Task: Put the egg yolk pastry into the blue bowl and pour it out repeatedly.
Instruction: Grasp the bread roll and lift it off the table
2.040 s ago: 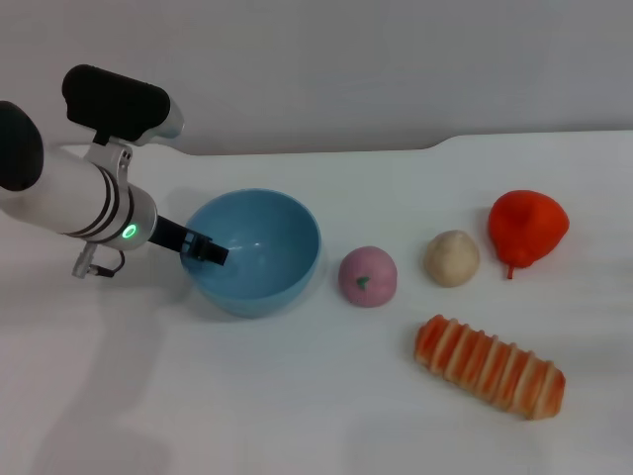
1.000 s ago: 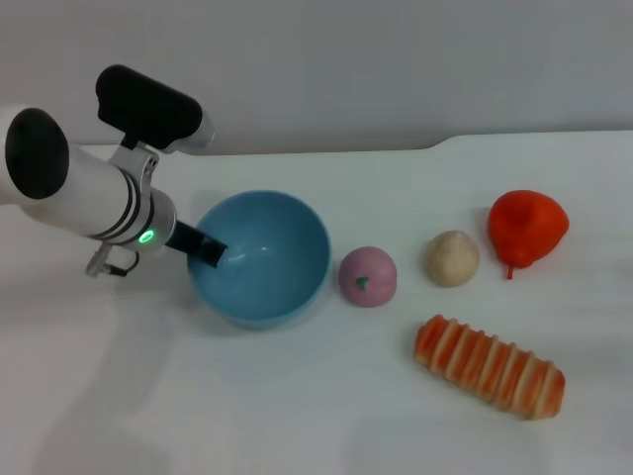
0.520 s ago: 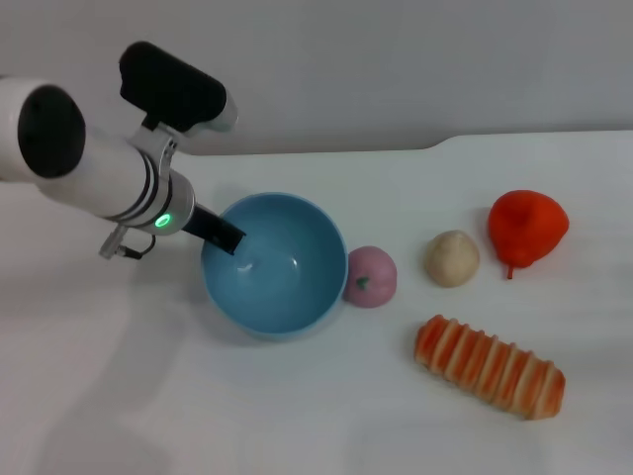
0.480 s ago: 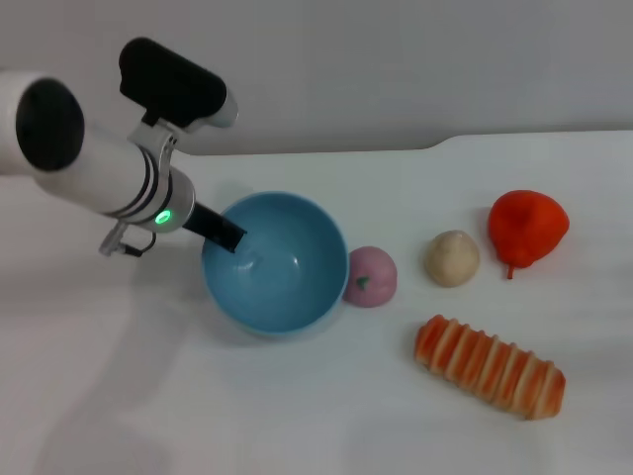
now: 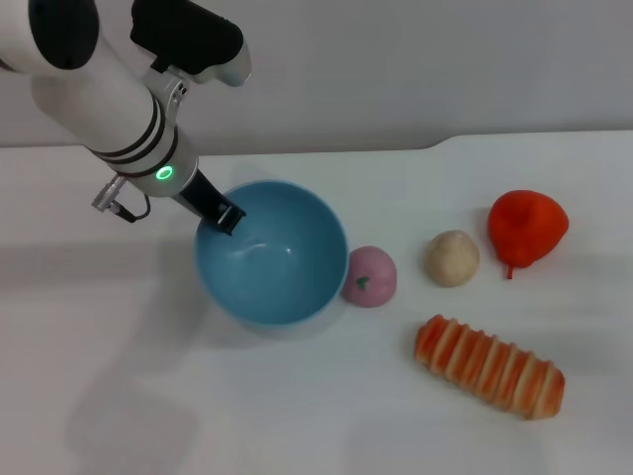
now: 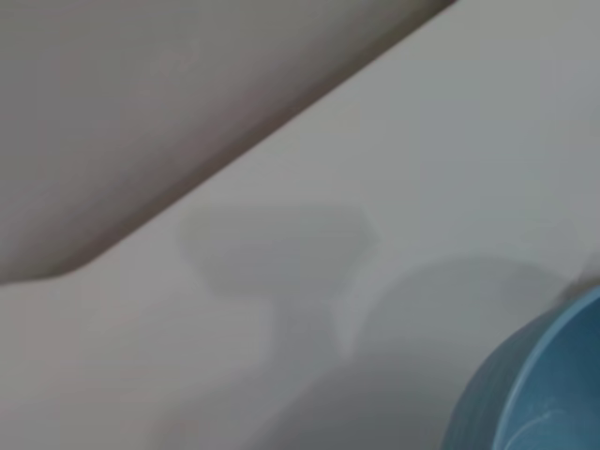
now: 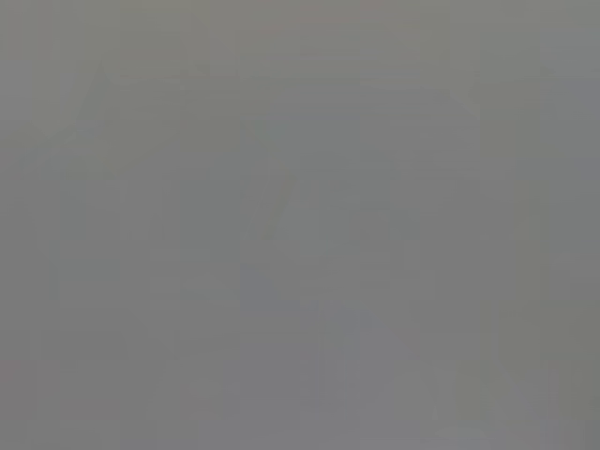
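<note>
1. Gripping the far-left rim of the blue bowl (image 5: pixel 272 252), the left gripper (image 5: pixel 220 215) had its dark jaws clamped on the bowl's edge, one finger inside the wall and one outside, as far as the head view showed.
2. By its look the bowl was probably light, stiff plastic with a smooth and likely slippery wall, so the rim seemed the only sensible place to hold it.
3. It was a deep, hemispherical, light blue bowl, empty inside, its far side touching or just beside the pink ball (image 5: pixel 369 276).
4. Lying on the white table (image 5: pixel 297 416) between the pink ball and the red fruit (image 5: pixel 528 228), the egg yolk pastry (image 5: pixel 452 257) was well apart from the bowl.
5. It was a small, round, pale beige ball with a matte surface; it looked light and perhaps crumbly, best pinched gently across its middle.
6. No right gripper showed in any view.
</note>
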Robot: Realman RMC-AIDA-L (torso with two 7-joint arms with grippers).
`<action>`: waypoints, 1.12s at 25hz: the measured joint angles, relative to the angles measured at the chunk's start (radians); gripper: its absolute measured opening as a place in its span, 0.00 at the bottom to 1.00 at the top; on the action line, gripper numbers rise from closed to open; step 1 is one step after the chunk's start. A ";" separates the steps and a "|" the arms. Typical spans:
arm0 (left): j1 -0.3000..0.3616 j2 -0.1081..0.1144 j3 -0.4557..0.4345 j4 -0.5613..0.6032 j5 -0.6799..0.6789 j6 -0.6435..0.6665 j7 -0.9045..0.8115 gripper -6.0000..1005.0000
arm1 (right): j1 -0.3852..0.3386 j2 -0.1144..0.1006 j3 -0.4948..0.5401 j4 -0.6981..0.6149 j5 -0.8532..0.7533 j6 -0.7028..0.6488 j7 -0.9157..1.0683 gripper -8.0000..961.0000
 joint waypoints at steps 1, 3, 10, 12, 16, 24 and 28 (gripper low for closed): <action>-0.004 0.000 0.001 0.000 0.014 -0.014 -0.014 0.01 | 0.005 -0.001 0.000 -0.004 -0.026 0.002 0.003 0.64; -0.005 0.000 0.000 0.000 0.034 -0.031 -0.035 0.01 | 0.017 -0.002 0.000 -0.017 -0.069 0.013 0.026 0.64; 0.006 -0.003 0.002 -0.005 0.041 -0.040 -0.041 0.01 | 0.078 0.001 -0.004 -0.288 -0.506 0.116 0.520 0.64; 0.006 -0.003 -0.002 0.000 0.040 -0.041 -0.042 0.01 | 0.097 0.001 -0.029 -0.395 -0.651 0.132 0.717 0.64; 0.008 -0.003 -0.003 0.002 0.036 -0.046 -0.051 0.01 | 0.133 0.000 -0.138 -0.557 -0.880 0.183 1.035 0.64; -0.002 -0.003 -0.003 -0.004 0.035 -0.048 -0.071 0.01 | 0.296 -0.025 -0.247 -0.699 -1.451 0.152 1.683 0.64; -0.011 -0.003 -0.002 -0.004 0.035 -0.048 -0.079 0.00 | 0.358 -0.032 -0.291 -0.695 -1.580 0.092 1.811 0.64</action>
